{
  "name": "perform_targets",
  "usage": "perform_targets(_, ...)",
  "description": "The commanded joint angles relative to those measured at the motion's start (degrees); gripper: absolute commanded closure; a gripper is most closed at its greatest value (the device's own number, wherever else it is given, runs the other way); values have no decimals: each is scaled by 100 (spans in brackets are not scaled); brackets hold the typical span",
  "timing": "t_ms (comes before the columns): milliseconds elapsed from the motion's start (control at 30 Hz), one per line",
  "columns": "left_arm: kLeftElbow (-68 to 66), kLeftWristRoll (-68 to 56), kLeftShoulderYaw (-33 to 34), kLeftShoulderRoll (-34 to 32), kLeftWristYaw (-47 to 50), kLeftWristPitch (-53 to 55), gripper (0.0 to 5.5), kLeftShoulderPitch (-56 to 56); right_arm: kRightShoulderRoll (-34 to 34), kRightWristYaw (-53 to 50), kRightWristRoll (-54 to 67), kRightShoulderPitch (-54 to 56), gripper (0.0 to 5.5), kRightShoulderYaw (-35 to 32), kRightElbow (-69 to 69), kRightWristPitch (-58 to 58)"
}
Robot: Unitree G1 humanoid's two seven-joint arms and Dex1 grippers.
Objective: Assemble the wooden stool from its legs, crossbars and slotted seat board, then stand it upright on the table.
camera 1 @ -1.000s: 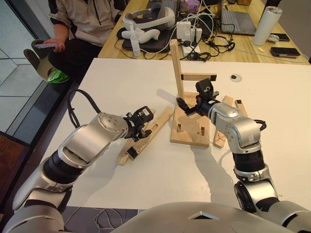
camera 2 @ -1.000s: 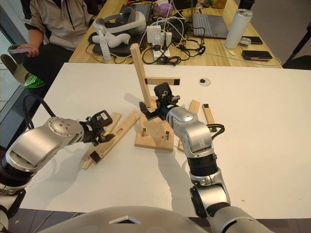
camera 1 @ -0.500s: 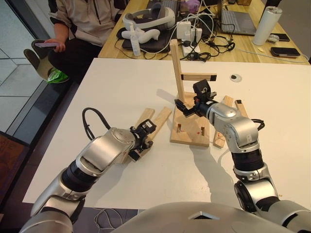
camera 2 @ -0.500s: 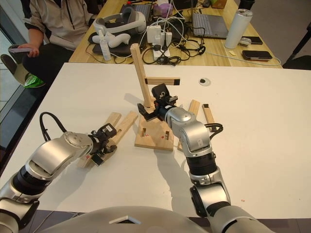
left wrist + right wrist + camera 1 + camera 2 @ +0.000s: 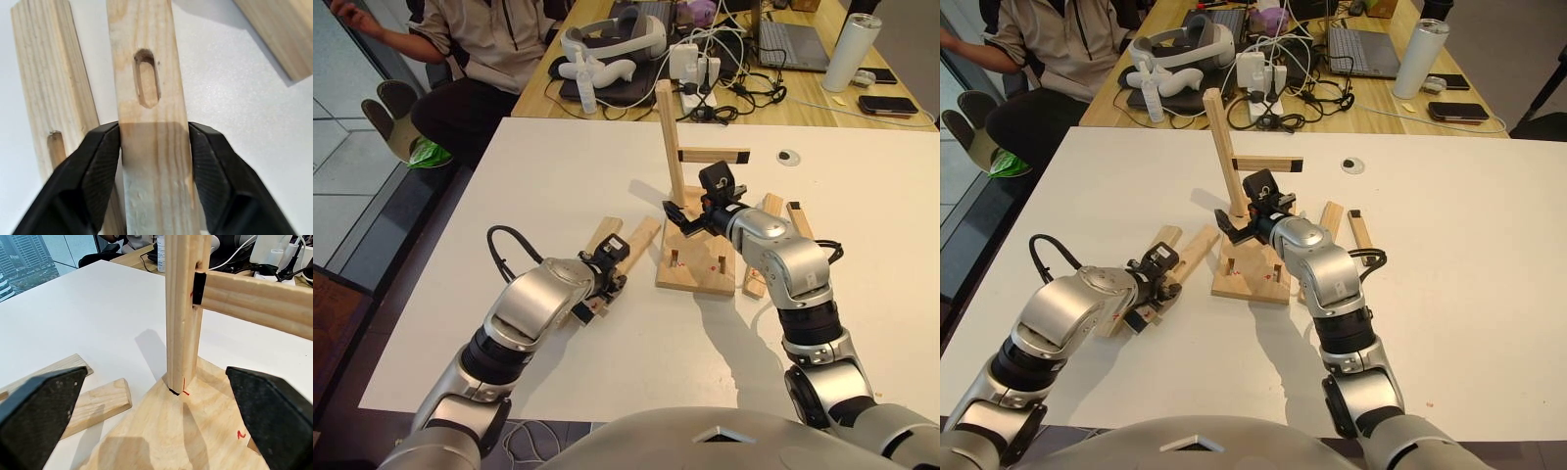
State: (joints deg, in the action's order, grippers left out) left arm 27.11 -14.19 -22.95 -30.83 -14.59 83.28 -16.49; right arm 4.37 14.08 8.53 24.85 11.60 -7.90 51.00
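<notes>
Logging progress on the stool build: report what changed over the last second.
The left arm lowered toward the table; its left pincer now clamps a slotted leg. The right pincer edged closer to the upright leg, open. Seat board and crossbar stayed put.

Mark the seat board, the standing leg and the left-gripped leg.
seat board (image 5: pixel 697 276), left eye view, bare top face.
standing leg (image 5: pixel 672 142), left eye view, mid shaft.
gripped leg (image 5: pixel 168 93), left wrist view, face beside slot.
</notes>
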Motion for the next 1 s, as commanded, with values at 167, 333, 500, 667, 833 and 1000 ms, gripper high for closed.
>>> perform_targets(167,-197,105,286,63,55,-212,338,-80,-59,-103,33,103,10,-246,36,-142)
perform_targets(333,-303,227,1045,74,146,-424,339,-846,-210,-132,324,276,10,-826,-19,-508)
perform_targets(500,-676,447,1722,-212,165,-888,339,-1647,-480,-35,961,579,10,-1439,-100,-768)
perform_targets(667,-1264,1252,1794,-989,155,-2999,339,-2090,-896,250,2922,915,10,-2396,-471,-59)
perform_targets(833,-1333,1828,1566,-1202,-196,-5145,339,-2408,-679,244,4311,1591,10,-3050,-365,190)
perform_targets(1000,-812,1904,1030,-795,-731,-5818,339,-2167,-193,273,4512,2175,10,-3258,215,-117)
